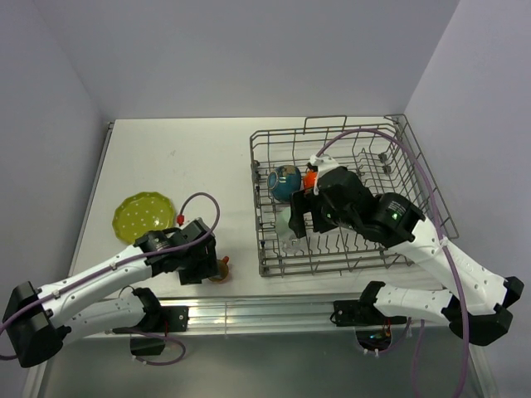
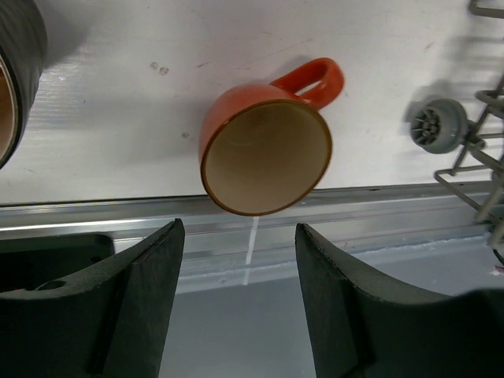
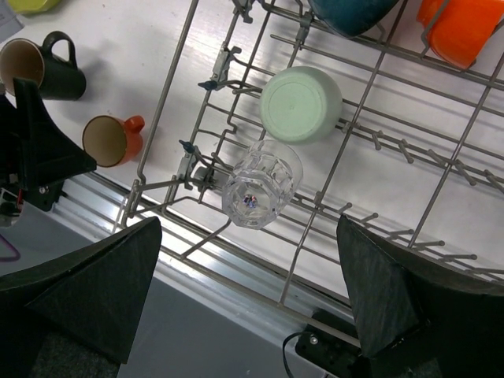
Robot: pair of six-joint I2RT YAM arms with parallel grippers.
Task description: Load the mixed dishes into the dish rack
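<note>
White worktop (image 2: 118,118) holds a small orange cup (image 2: 265,153) at its near edge, just beyond the left gripper (image 2: 240,307), opposite the gap between its open, untouching fingers (image 2: 142,299).

The small orange cup (image 2: 266,150), just ahead of the black left pincer (image 2: 236,256), is orange-red outside and cream inside with a dark brown rim. It lies on a white surface (image 2: 118,118). Ahead of the black right pincer (image 3: 248,260), the clear glass (image 3: 260,185) shows a faceted pattern. Beyond it are the pale green cup (image 3: 301,104) and the grey wires of the dish rack (image 3: 163,110). Far to that pincer's left, the dark mug (image 3: 47,71) is tan within. The yellow-green plate (image 1: 143,215) carries pale dots.
</note>
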